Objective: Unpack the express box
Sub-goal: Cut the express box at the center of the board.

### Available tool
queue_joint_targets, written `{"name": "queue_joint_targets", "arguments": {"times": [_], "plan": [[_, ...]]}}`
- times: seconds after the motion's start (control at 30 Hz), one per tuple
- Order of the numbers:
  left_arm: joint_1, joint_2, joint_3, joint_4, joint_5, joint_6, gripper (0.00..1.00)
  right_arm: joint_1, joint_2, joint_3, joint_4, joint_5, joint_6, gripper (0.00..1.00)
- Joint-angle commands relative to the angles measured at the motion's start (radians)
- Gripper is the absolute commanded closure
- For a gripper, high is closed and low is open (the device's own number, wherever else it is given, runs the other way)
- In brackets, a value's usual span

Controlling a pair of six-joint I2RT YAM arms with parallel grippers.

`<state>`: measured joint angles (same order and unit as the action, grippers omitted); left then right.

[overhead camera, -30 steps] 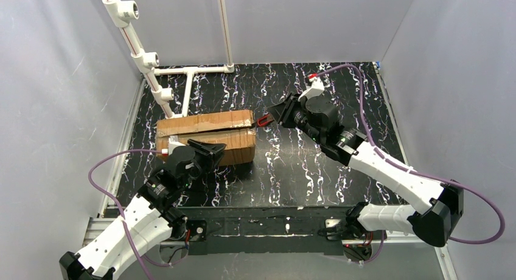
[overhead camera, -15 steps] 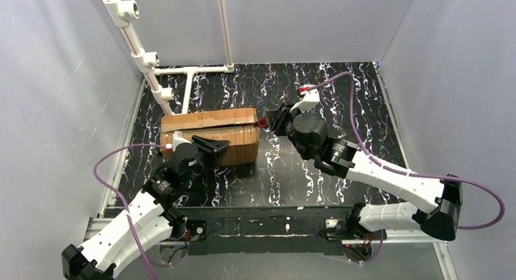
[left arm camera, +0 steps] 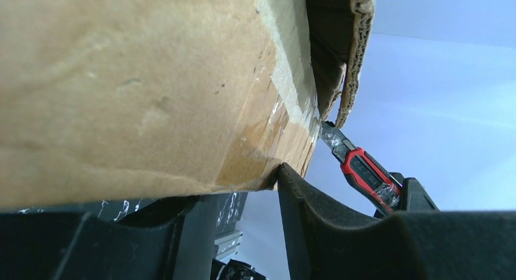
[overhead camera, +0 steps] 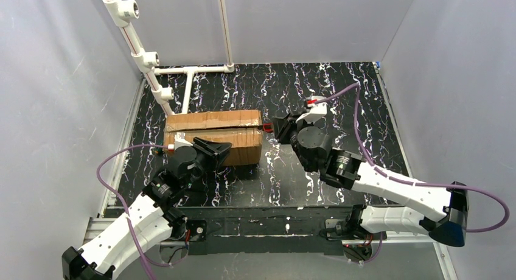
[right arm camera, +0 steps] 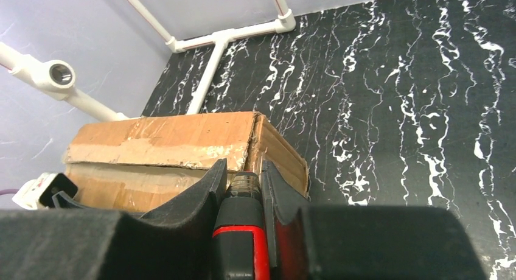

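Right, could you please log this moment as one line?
left gripper: open, against box | right gripper: shut on knife | blade: at box end, by taped seam

The box point(overhead camera: 213, 137) is brown cardboard with paler tan, glossy tape along its seam. The counter point(overhead camera: 341, 91) is black, veined with white – a marble pattern. The knife point(left arm camera: 365, 170) is red and black with a grey blade. The left pincer point(overhead camera: 220, 147) and right pincer point(overhead camera: 272, 126) are black, the arms point(overhead camera: 389, 182) white – like the pipes point(overhead camera: 146, 58). The walls point(overhead camera: 61, 79) are pale grey.

White-shelled arms point(overhead camera: 125, 230), black joints — purple cables point(overhead camera: 99, 169)
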<state>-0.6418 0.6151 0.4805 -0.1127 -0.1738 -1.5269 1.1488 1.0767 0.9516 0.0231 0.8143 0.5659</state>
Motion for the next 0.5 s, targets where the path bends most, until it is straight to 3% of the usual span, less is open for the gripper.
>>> {"name": "queue_joint_targets", "arguments": {"times": [0.0, 0.07, 0.13, 0.23, 0.37, 0.47], "plan": [[0.022, -0.015, 0.005, 0.061, -0.102, -0.06, 0.63, 0.029, -0.089, -0.043, -0.175, -0.097, -0.002, 0.99], [0.022, -0.014, -0.007, 0.076, -0.103, -0.062, 0.63, 0.02, -0.017, -0.109, -0.11, -0.136, 0.018, 0.99], [0.022, -0.004, -0.022, 0.102, -0.098, -0.082, 0.63, -0.018, 0.04, -0.079, -0.184, -0.214, 0.039, 0.99], [0.022, 0.001, -0.014, 0.101, -0.079, -0.062, 0.61, -0.046, -0.146, -0.129, -0.11, -0.194, 0.022, 0.99], [0.022, 0.016, -0.041, 0.151, -0.062, -0.093, 0.6, -0.179, -0.021, -0.249, 0.057, -0.589, 0.191, 0.99], [0.021, 0.024, -0.025, 0.158, -0.042, -0.072, 0.59, -0.221, -0.143, -0.258, 0.027, -0.559, 0.195, 0.99]]}}
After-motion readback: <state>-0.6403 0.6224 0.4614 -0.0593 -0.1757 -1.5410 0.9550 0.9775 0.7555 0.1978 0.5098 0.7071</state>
